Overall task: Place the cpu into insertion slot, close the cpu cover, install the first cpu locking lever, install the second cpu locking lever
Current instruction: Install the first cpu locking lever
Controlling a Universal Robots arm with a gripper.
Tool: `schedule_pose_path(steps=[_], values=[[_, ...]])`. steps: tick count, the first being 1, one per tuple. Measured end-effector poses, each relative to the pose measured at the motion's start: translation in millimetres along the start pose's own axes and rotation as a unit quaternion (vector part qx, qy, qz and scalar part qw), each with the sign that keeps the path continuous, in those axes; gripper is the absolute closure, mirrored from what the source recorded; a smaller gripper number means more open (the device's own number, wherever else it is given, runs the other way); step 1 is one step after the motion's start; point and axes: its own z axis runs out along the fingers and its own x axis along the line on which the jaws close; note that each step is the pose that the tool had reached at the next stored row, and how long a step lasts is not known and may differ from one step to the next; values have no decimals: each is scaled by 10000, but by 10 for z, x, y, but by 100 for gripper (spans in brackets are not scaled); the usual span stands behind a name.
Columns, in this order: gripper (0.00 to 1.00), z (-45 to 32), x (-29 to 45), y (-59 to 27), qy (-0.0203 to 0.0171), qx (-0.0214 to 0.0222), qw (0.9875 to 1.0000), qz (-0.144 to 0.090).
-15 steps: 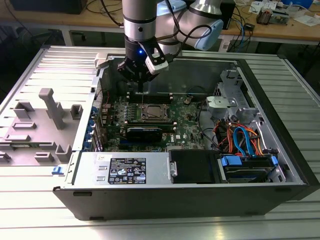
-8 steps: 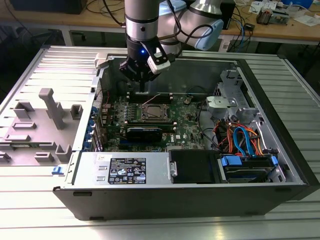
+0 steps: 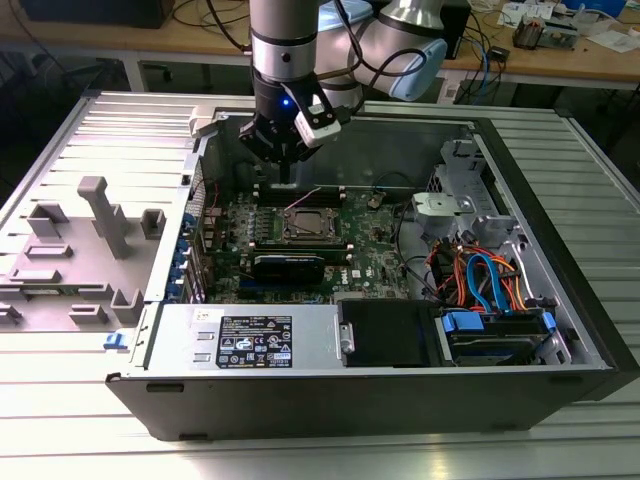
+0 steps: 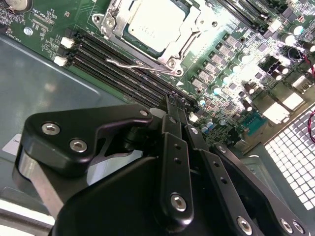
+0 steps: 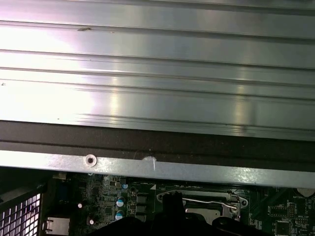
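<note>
The cpu [image 4: 150,22] lies flat in the insertion slot [image 3: 305,224] on the green board, its silver top showing through the window of the cpu cover [image 4: 186,43], which lies down over it. A thin wire locking lever [image 4: 124,63] runs beside the socket's edge next to the memory slots. In the exterior view a lever [image 3: 303,199] slants up from the socket's far side. My gripper [image 3: 286,168] hangs above the board just behind the socket. Its black fingers [image 4: 173,115] are pressed together, shut with nothing between them.
Long black memory slots [image 4: 125,73] lie between gripper and socket. The case's metal walls [image 5: 157,98] surround the board. A power supply [image 3: 255,338] sits at the front, and a drive cage with orange and blue cables [image 3: 480,280] at the exterior view's right. A grey fixture [image 3: 100,215] stands left.
</note>
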Motion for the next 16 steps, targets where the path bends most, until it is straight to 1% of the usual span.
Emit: schedule_pose_path(steps=[3, 6, 8, 11, 16], values=[[89, 5, 0, 0, -2, -1, 10000, 0], [89, 42, 0, -2, -23, 1, 10000, -1], [89, 73, -11, -3, -31, 2, 10000, -1], [89, 119, -60, -8, -32, 2, 10000, 9], [89, 165, -131, -13, -32, 2, 10000, 17]])
